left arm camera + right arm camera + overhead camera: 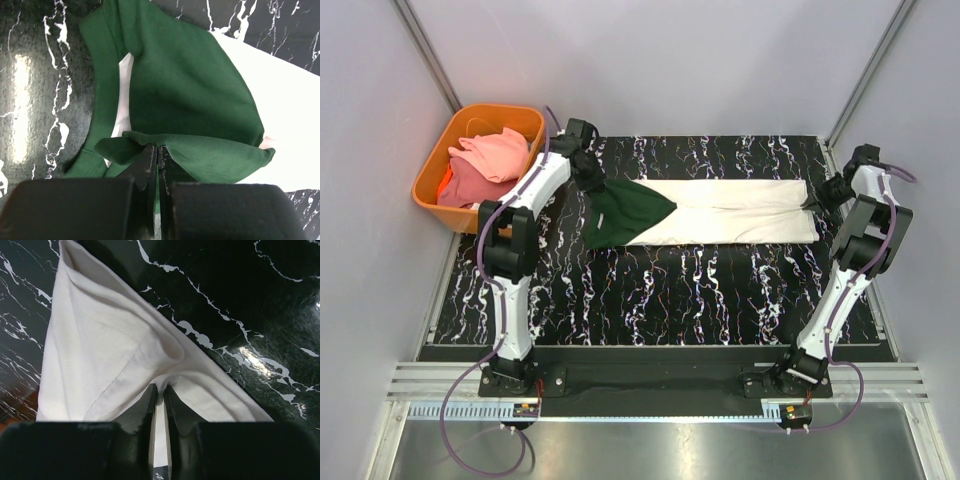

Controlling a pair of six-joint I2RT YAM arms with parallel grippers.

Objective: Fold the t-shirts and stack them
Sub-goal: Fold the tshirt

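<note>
The cream t-shirt (pixel 730 212) with dark green sleeves lies folded into a long band across the black marbled mat, green end to the left. My left gripper (pixel 592 178) is shut on the green sleeve cloth (pixel 200 155) at the band's far left corner; its jaws pinch a fold in the left wrist view (pixel 159 148). My right gripper (pixel 825 197) is shut on the cream hem (pixel 115 355) at the band's right end; its jaws pinch the hem in the right wrist view (pixel 161 388). Pink and coral t-shirts (pixel 485 165) lie heaped in the orange basket.
The orange basket (pixel 432 165) stands off the mat at the back left. The black marbled mat (pixel 660 290) has bare room in front of the shirt. Grey walls close in both sides and the back.
</note>
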